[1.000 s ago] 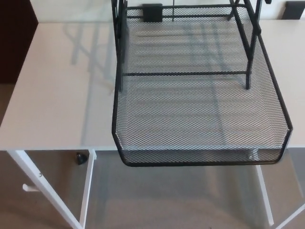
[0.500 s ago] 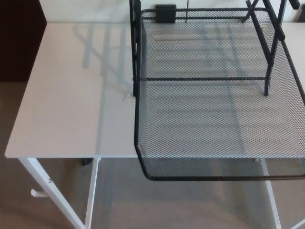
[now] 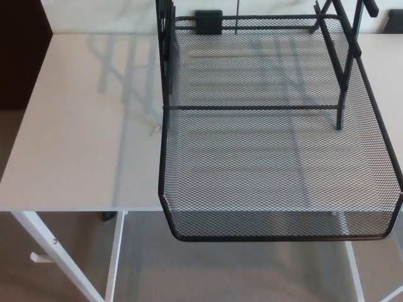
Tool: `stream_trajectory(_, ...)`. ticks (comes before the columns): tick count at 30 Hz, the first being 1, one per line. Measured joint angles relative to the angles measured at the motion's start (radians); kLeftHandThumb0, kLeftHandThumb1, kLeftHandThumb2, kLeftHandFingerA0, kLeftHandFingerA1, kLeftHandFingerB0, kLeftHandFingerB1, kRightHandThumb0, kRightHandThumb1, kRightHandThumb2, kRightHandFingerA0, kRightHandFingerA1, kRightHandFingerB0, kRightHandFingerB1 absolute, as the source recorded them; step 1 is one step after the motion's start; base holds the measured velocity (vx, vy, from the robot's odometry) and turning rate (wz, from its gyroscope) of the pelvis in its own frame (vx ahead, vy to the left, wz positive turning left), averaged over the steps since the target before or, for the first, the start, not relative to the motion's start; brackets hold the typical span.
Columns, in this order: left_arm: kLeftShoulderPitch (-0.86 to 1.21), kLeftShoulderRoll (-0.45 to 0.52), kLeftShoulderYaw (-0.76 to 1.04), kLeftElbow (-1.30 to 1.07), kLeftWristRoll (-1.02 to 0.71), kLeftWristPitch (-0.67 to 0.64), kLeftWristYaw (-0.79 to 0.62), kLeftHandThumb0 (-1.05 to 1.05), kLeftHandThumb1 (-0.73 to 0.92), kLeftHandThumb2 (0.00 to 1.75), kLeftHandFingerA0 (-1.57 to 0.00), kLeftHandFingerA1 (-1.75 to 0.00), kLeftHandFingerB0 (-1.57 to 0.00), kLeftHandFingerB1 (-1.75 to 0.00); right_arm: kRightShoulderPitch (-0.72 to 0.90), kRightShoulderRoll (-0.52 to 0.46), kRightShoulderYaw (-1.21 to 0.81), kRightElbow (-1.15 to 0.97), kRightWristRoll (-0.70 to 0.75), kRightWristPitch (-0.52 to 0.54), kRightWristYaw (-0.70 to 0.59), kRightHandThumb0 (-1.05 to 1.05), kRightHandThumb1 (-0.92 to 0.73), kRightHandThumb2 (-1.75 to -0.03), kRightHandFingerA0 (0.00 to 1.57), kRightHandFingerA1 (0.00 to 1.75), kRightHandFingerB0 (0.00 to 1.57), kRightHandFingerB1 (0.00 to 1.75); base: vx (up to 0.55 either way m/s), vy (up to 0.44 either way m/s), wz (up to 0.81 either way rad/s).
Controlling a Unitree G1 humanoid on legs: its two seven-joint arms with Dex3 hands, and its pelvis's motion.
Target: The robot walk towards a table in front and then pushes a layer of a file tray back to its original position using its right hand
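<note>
In the head view, the black wire-mesh file tray layer point(image 3: 277, 163) is sitting pulled out, its front edge overhanging the white desk point(image 3: 82, 126), while the black frame uprights point(image 3: 165, 56) are standing behind. Neither hand is showing, so their state cannot be told; the approach step appears to be ending, and the next move calls for bringing the right hand to the front rim and pushing rearward.

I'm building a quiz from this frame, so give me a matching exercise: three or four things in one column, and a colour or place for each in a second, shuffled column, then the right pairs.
Things:
1. tray
2. table
3. floor
4. clip

Descriptions:
A. white, flat top on thin white legs
B. grey-beige, seen below the table edge
C. black mesh, front end hanging out past the table edge
D. small solid black block at the tray's far rim

Pairs: 1-C, 2-A, 3-B, 4-D

Neither hand shows in this view.
</note>
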State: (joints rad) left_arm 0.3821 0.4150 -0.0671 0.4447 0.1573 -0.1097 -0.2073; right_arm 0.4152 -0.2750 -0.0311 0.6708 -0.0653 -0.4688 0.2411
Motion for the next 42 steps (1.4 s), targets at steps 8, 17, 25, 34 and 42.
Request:
stream_trajectory(8,-0.015,0.000,0.000,-0.003,-0.002,0.000,-0.001,-0.28,0.68,0.61,-0.51,-0.44,-0.34,-0.37,0.134,0.029,0.034,-0.348,0.011,-0.013,0.010,-0.53,-0.68,-0.62,0.73,0.47,0.63,0.42,-0.02,-0.082,0.01)
stream_trajectory(17,-0.025,-0.001,0.000,-0.003,-0.004,0.000,-0.006,-0.28,0.68,0.60,-0.52,-0.44,-0.33,-0.36,0.295,0.031,0.105,-0.745,0.044,-0.019,0.028,-0.57,-0.70,-0.63,0.68,0.40,0.55,0.41,-0.03,-0.085,0.02)
stream_trajectory(25,-0.030,-0.001,0.000,-0.009,-0.004,0.000,-0.008,-0.28,0.68,0.60,-0.51,-0.45,-0.33,-0.37,0.419,0.003,0.161,-1.073,0.088,-0.021,0.043,-0.51,-0.70,-0.62,0.58,0.38,0.47,0.39,-0.04,-0.086,0.02)
stream_trajectory(34,-0.037,-0.001,0.000,-0.009,-0.005,0.002,-0.016,-0.29,0.68,0.61,-0.54,-0.46,-0.34,-0.37,0.502,-0.047,0.175,-1.420,0.157,-0.020,0.051,-0.50,-0.68,-0.60,0.48,0.38,0.42,0.37,-0.01,-0.019,0.00)
stream_trajectory(42,-0.045,-0.001,0.000,-0.013,-0.005,0.021,-0.020,-0.27,0.66,0.59,-0.55,-0.48,-0.34,-0.37,0.445,0.040,0.131,-1.548,0.095,-0.047,0.009,-0.59,-0.46,-0.84,0.00,0.19,0.02,0.25,0.00,0.000,0.00)
